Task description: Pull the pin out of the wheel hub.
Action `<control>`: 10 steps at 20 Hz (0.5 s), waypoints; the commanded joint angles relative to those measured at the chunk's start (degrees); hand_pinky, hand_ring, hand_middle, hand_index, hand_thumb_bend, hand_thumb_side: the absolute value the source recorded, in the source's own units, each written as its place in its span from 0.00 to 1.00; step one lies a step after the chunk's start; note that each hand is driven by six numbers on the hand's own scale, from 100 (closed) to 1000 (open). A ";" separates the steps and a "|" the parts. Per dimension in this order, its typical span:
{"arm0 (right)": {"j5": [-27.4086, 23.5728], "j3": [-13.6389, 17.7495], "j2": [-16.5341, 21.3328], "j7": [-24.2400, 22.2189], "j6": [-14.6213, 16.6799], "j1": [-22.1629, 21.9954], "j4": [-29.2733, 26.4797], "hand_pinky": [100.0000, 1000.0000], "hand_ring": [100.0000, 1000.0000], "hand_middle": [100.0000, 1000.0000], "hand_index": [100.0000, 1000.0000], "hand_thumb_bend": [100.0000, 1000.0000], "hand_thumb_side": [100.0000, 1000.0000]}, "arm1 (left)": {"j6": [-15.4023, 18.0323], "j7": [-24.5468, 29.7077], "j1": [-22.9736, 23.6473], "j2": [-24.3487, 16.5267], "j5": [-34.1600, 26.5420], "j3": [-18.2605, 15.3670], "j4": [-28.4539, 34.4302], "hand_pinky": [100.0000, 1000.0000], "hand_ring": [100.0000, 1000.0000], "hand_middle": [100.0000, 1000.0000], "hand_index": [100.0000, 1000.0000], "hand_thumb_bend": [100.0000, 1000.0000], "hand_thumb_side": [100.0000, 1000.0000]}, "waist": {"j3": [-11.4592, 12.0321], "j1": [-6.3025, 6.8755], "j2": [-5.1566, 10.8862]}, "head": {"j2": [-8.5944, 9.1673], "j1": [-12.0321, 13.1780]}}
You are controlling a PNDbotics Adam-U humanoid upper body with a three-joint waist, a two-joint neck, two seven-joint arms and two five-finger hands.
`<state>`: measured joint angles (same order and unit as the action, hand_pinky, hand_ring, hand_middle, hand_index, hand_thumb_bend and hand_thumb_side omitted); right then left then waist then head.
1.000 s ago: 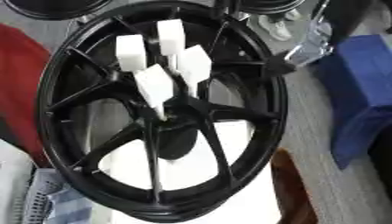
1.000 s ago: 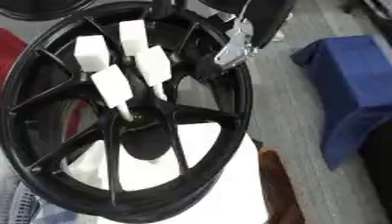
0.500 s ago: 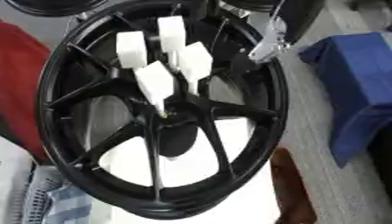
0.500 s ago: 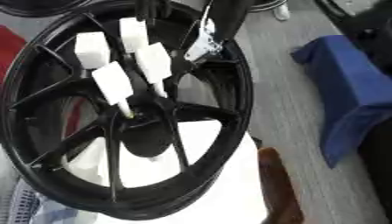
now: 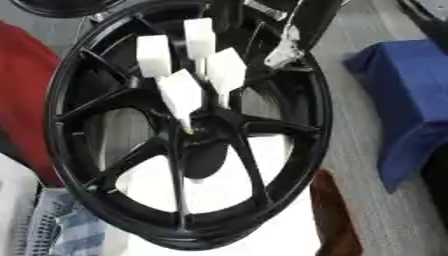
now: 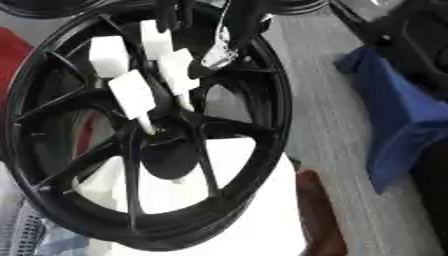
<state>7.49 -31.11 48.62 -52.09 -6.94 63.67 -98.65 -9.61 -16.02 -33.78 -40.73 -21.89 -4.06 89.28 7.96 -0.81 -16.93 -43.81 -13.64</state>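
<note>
A black spoked wheel hub (image 5: 289,150) lies flat and fills most of both views. Several white pins with blocky heads stand in its centre, their thin shafts meeting near the hub bore (image 5: 197,131). The nearest head to my hand is one white pin (image 6: 178,70). My right hand (image 6: 220,49), black with a silver part, reaches in from the top over the far rim and sits just right of that pin's head. Whether it touches the pin is unclear. My left hand is out of sight.
A blue cloth-covered thing (image 5: 409,100) lies to the right on the grey floor. Red fabric (image 5: 22,90) is at the left, a white block (image 5: 262,235) under the wheel, a brown object (image 5: 334,220) beside it, and a basket (image 5: 48,225) at the bottom left.
My right hand has come in from the upper right and moved left and down over the rim, close to the pin heads. The pins have stayed in the hub.
</note>
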 commanded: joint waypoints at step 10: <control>0.85 -0.59 -0.22 0.12 0.81 -0.09 3.60 0.85 0.69 0.67 0.75 0.39 0.23 | -0.01 0.34 -1.11 -0.83 -0.11 -0.46 0.61 0.73 0.76 0.65 0.73 0.50 0.62 | 0.65 0.03 0.54 | -0.31 0.28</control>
<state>7.99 -32.18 47.61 -52.03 -6.42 62.87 -95.15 -9.73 -15.85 -33.82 -40.24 -21.90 -4.05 89.28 8.56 -0.89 -17.33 -43.81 -13.55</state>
